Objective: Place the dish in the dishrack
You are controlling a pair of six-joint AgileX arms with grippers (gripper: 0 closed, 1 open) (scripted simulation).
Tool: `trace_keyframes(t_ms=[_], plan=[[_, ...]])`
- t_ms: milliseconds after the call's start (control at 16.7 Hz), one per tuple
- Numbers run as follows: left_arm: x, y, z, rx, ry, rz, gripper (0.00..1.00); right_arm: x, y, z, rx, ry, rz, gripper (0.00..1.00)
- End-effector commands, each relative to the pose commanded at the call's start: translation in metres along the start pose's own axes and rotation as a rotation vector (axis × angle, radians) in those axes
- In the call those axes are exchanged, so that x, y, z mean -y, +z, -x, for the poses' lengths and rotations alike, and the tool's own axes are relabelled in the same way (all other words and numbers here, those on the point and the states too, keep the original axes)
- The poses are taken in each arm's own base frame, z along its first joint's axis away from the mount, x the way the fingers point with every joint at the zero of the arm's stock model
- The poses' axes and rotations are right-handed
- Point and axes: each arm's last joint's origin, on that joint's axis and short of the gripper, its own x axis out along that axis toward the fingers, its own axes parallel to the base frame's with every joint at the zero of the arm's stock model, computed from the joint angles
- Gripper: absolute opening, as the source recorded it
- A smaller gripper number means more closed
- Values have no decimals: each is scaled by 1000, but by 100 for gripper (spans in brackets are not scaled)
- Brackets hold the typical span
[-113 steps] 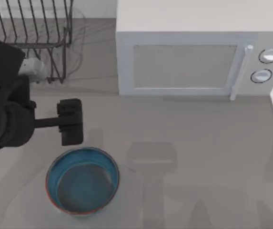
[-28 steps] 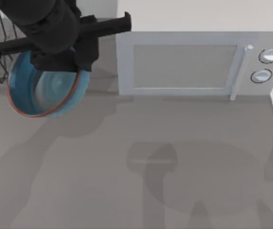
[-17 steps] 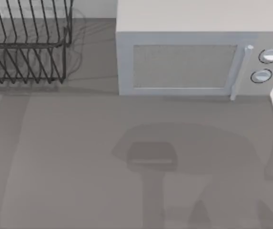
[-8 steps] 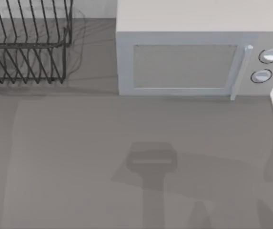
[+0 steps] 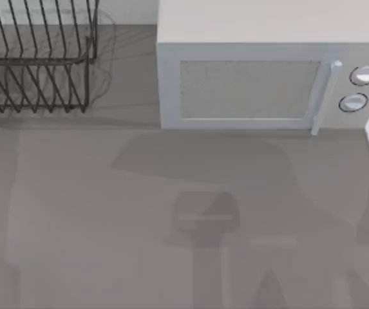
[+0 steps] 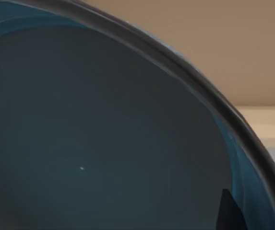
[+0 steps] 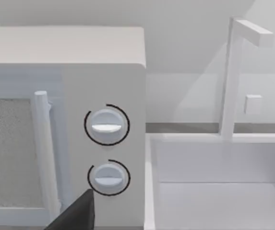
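Observation:
The dish (image 6: 103, 143) is pressed close to the left wrist camera, showing its deep blue inner wall, dull grey bottom and dark rim. One dark fingertip (image 6: 227, 213) of my left gripper lies against the inner wall, so the gripper is shut on the dish. The dishrack (image 5: 36, 84), dark thin wire with slanted tines, stands at the table's back left with nothing in it. A dark part of my right gripper (image 7: 77, 213) points at the microwave's knobs.
A white microwave (image 5: 248, 90) fills the back middle and right, with a gap between it and the rack. A white sink (image 7: 214, 191) with a tall faucet (image 7: 231, 76) lies to the microwave's right. Broad shadows fall across the grey table (image 5: 75, 225).
My left arm lifted the dish from the front left, carried it up past the rack and out of the top view. Since then only the shadows on the table have shifted.

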Motion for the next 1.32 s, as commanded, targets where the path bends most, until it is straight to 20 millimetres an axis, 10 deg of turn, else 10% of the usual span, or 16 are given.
trace_keyframes(t_ms=[300, 660, 1020, 1320], plan=[[0, -75, -80, 24, -1, -7, 0, 0, 0, 0, 0, 0, 0, 100], [11, -155, -114, 17, -7, -3, 0, 0, 0, 0, 0, 0, 0, 100], [12, -162, -115, 13, -8, -2, 0, 0, 0, 0, 0, 0, 0, 100], [12, -162, -115, 13, -8, -2, 38, 0, 0, 0, 0, 0, 0, 100]])
